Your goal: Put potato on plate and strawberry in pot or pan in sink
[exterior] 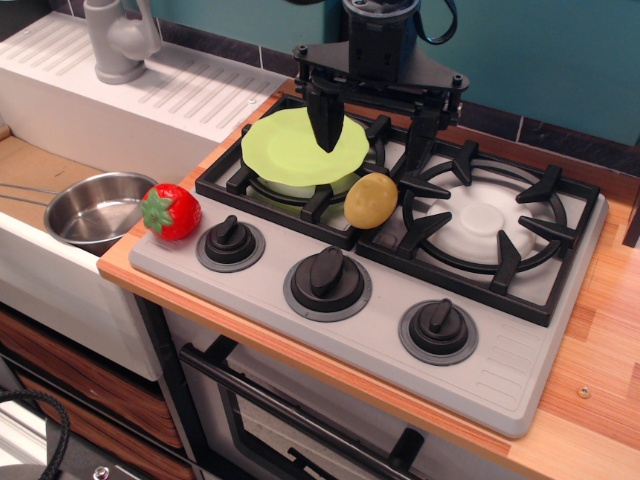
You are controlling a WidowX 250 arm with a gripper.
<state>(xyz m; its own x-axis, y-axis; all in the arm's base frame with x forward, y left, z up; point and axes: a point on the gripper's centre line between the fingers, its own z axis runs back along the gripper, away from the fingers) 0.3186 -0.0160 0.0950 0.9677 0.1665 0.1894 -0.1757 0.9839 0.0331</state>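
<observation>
One potato (371, 199), one strawberry (171, 211), one plate (300, 148) and one pan (97, 208) share the toy kitchen with me. The hob (400, 290) carries two black burner grates and three black knobs along its grey front.

My gripper (372, 135) hangs over the left grate, its two black fingers spread wide apart. The left finger (325, 118) shows in front of the lime-green plate; whether its tip touches the plate I cannot tell. The right finger (421, 140) comes down by the grate bars between the two burners. I hold nothing.

The potato lies between the two burners at the front edge of the grates, just beside the plate's right rim and below my open fingers, not on the plate. The plate rests on the left grate. The strawberry sits at the hob's left front corner, green cap facing left, beside the first knob and close to the pan's rim. The steel pan stands in the white sink (60, 280), its thin wire handle reaching left. One grey tap (118, 40) rises from the ridged drainboard (170, 90) behind it.

No brand, label or writing can be read anywhere.
</observation>
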